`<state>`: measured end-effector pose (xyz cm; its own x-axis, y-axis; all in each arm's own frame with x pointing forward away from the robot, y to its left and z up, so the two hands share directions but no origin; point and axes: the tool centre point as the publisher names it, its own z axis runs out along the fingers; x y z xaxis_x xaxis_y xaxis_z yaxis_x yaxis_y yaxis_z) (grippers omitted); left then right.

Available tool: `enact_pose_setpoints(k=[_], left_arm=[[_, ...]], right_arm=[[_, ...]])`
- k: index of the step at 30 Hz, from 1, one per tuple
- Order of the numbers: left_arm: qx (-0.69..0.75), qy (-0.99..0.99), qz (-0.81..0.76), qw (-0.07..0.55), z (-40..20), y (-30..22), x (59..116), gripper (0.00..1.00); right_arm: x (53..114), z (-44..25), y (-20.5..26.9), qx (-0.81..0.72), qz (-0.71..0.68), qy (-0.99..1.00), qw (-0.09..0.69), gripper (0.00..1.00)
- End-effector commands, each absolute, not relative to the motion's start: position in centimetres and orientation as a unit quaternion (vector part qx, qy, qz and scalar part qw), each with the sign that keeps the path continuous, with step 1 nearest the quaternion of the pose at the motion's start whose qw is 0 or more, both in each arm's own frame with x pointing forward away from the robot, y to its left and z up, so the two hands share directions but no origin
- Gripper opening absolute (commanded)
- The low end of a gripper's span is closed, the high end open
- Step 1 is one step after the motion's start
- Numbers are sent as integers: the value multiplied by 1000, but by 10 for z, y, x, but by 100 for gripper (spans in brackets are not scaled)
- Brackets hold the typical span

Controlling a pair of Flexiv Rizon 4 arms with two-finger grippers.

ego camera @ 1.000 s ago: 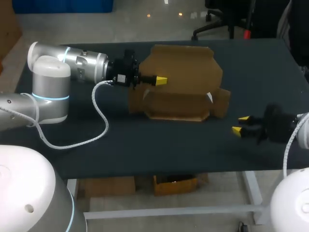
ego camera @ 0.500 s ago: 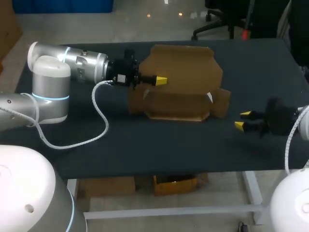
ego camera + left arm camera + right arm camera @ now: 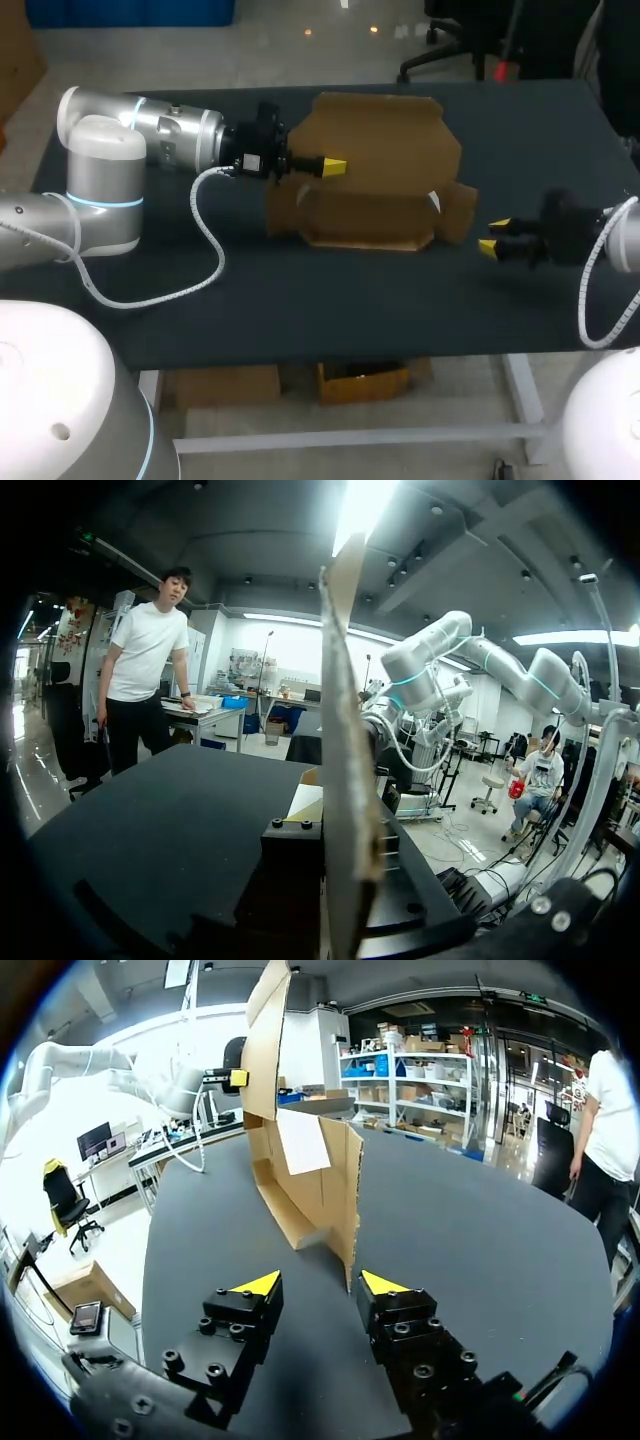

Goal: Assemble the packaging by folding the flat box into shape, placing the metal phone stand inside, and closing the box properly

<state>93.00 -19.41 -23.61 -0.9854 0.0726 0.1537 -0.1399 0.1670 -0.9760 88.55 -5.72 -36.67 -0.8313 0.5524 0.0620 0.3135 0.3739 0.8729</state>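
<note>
Standing half-folded near the middle of the dark desk (image 3: 330, 290), the brown cardboard box (image 3: 385, 150) has its tray down and its lid panel (image 3: 390, 135) raised upright. The left claw (image 3: 335, 166) pinches that panel's left edge: one yellow tip lies on the near face, and the left wrist view shows the card edge-on (image 3: 345, 780) between the black fingers. The left arm (image 3: 150, 130) stretches level across from the desk's left side. The right claw (image 3: 493, 236) is half open and grips nothing, with the box's right side flap (image 3: 345, 1195) just ahead of the gap between its tips (image 3: 320, 1283). The right arm (image 3: 610, 235) lies low over the desk.
</note>
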Motion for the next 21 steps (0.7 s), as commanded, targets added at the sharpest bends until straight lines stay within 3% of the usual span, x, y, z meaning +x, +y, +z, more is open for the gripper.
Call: enact_pose_setpoints(k=[1,21], left_arm=[[22,-760,645,83,-238,-195,930,0],[22,-760,645,83,-238,-195,930,0]], right_arm=[[899,-373,-52,262,495,820,117,46],[923,-378,-33,259,506,813,126,38]])
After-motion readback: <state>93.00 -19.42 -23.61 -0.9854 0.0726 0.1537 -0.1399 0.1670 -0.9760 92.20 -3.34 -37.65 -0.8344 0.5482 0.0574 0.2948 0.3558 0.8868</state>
